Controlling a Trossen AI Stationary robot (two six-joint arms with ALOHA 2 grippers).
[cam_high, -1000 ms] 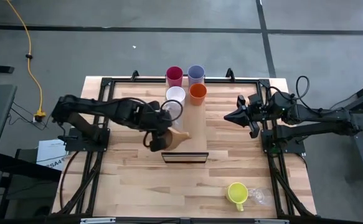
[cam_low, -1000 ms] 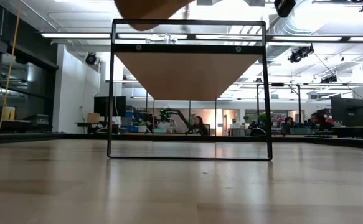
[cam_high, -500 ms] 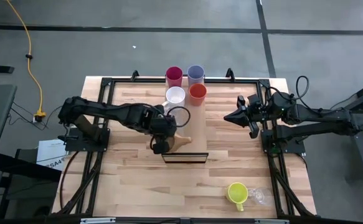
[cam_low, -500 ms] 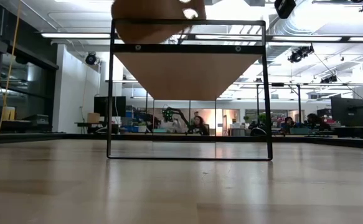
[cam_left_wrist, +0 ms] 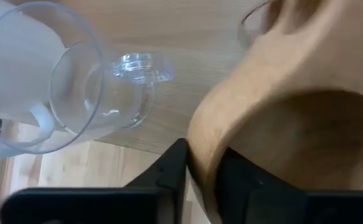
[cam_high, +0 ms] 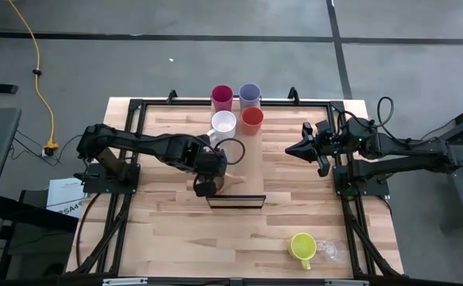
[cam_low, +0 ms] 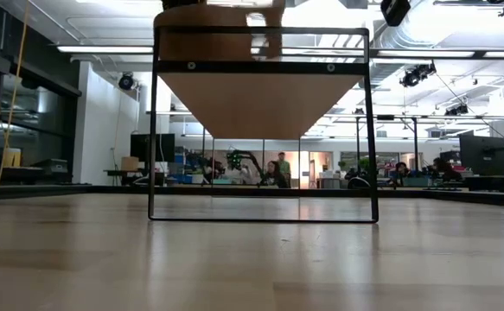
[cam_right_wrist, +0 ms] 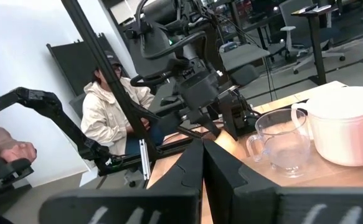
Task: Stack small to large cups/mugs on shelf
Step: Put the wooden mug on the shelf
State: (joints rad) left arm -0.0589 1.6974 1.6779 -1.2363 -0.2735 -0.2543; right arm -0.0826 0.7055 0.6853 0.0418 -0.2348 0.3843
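We see the left claw (cam_high: 206,184) pinching the rim of the brown wooden handled cup (cam_left_wrist: 293,118) over the left end of the narrow light-wood shelf (cam_high: 243,171), near its dark front edge. A clear glass mug (cam_left_wrist: 75,87) and a white mug (cam_high: 224,122) stand just beside. The right claw (cam_high: 293,148), fingers pressed together, hovers well apart above open desk (cam_high: 302,206).

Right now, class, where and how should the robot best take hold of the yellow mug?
By the rim, from straight above: the yellow mug stands upright, mouth open, so one finger can go inside the wall. Pinch the side away from the clear glass close beside it. The left gripper holds the wooden cup at the shelf; the idle right gripper probably suits.
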